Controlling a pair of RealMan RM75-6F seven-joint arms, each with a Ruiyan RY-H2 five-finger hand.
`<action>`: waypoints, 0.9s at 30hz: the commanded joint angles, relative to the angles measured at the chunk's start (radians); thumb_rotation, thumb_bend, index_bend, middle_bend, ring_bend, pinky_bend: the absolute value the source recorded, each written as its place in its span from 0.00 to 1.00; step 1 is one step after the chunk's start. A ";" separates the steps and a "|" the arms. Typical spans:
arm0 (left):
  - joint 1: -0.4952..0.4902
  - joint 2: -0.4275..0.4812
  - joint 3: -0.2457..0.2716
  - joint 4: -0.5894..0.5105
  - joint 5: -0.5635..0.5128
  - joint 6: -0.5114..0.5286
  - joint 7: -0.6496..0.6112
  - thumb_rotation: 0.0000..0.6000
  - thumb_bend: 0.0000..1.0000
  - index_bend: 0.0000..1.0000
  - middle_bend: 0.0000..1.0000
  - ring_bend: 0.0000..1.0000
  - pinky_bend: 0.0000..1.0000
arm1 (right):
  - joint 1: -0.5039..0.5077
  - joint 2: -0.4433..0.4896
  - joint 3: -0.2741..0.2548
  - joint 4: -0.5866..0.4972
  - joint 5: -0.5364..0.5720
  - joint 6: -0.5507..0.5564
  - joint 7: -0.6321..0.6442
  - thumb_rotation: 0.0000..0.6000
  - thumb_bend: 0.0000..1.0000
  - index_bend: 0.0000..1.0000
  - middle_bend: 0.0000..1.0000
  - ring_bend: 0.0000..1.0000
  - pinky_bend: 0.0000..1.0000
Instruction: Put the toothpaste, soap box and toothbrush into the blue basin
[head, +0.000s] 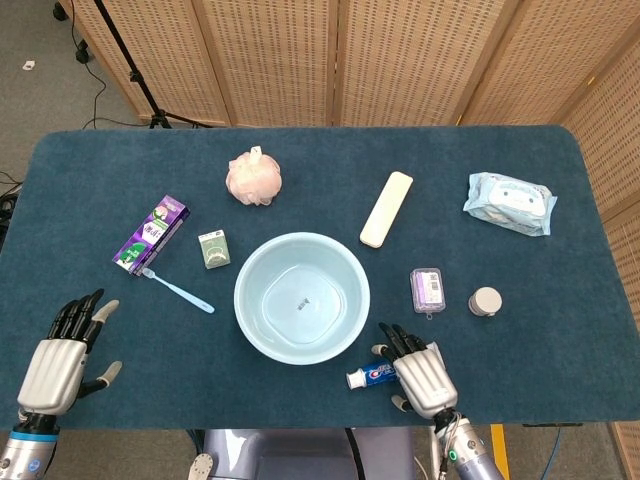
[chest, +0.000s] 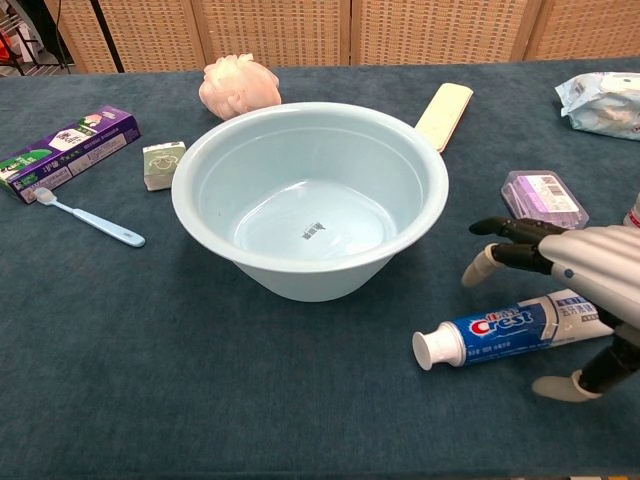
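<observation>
While your right hand (chest: 575, 290) hovers spread, holding nothing, over the toothpaste (chest: 520, 326) | step: first pickup | next: lower, clasp tube, carry to basin (chest: 310, 195).

Glossy plastic blue basin (chest: 300, 170), matt napped cloth table (chest: 200, 400), shiny toothpaste (chest: 510, 328) tube

Woven wicker screens (head: 400, 60) stand behind the blue-carpeted bench (head: 90, 170), with grey floor (head: 40, 90) and a black stand leg (head: 135, 75) beyond its far left corner.
</observation>
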 joint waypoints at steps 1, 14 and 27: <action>0.000 0.001 0.000 0.000 -0.001 -0.001 -0.001 1.00 0.24 0.00 0.00 0.00 0.08 | 0.010 -0.015 0.007 0.012 0.019 -0.006 -0.005 1.00 0.16 0.26 0.04 0.00 0.19; -0.001 0.001 0.002 -0.002 0.002 -0.005 0.002 1.00 0.24 0.00 0.00 0.00 0.08 | 0.036 -0.051 0.011 0.040 0.048 -0.001 -0.016 1.00 0.19 0.38 0.10 0.02 0.19; 0.000 0.002 0.002 -0.003 0.003 -0.004 -0.001 1.00 0.24 0.00 0.00 0.00 0.08 | 0.036 -0.081 0.007 0.076 0.008 0.055 -0.015 1.00 0.23 0.60 0.37 0.31 0.44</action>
